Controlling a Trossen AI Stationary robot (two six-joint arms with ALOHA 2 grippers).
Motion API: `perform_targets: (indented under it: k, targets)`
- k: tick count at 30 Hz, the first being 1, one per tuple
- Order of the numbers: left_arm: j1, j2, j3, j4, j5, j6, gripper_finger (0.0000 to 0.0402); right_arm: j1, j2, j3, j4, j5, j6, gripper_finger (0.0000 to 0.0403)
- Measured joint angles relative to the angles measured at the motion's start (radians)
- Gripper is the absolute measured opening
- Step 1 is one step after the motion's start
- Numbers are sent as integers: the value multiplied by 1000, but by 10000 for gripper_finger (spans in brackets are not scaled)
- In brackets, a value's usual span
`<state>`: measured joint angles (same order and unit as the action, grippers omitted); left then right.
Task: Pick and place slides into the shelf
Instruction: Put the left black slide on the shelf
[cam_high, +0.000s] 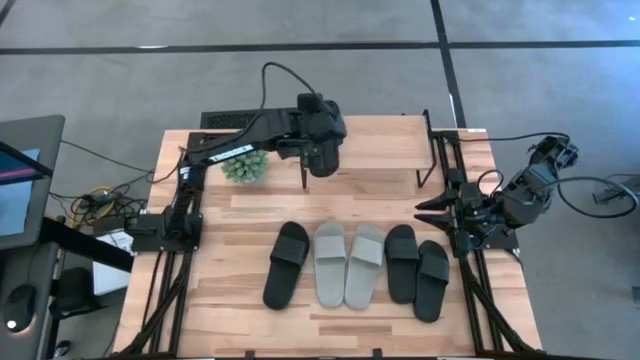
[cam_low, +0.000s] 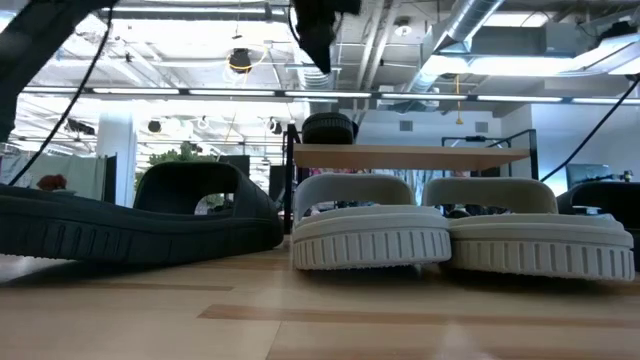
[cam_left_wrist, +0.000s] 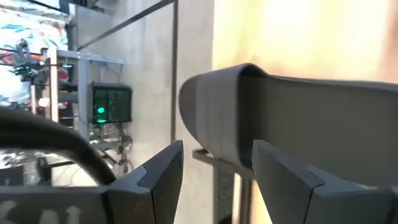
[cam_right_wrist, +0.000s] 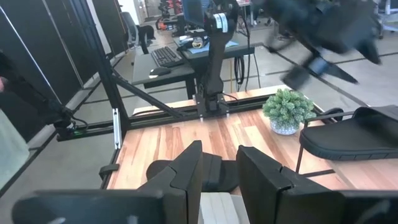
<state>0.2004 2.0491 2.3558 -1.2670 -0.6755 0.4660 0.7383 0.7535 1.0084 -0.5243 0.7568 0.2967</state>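
One black slide (cam_right_wrist: 354, 137) lies flat on the shelf's wooden top (cam_high: 390, 150), at its left end, and also shows in the low view (cam_low: 328, 128). My left gripper (cam_left_wrist: 217, 149) hovers open just above that slide without touching it (cam_right_wrist: 323, 71). Five slides lie soles-down in a row on the table. They are a single black one (cam_high: 287, 265), a grey pair (cam_high: 347, 264) and a black pair (cam_high: 415, 270). My right gripper (cam_high: 422, 211) waits open over the table's right side, pointing toward the row.
A small potted plant (cam_high: 245, 165) stands left of the shelf. The shelf's thin black legs (cam_high: 432, 150) rise at its right end. The arm bases and rails run along the table's left and right edges. Bare tabletop lies between the shelf and the row of slides.
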Motion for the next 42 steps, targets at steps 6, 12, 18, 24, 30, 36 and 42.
perform_targets:
  k: [6,12,18,24,30,36,42]
  targets:
    - [-86,-101,0,-146,145,-175,181,0,0,0,-30,0,11,88]
    - [-179,-182,0,-275,297,-328,181,-20,8,0,-52,1,11,88]
    - [-289,-239,-18,-305,330,-476,181,-79,58,0,-52,0,16,88]
    - [-414,-325,-91,-302,227,-617,181,-169,148,0,-30,-84,-16,88]
    - [-570,-502,-293,-305,-34,-717,181,-245,313,0,192,-278,-109,88]
    - [-708,-751,-594,-293,-219,-914,181,-302,530,0,436,-283,-139,88]
    - [-831,-962,-842,-223,-293,-1061,181,-346,765,95,540,-335,-94,114]
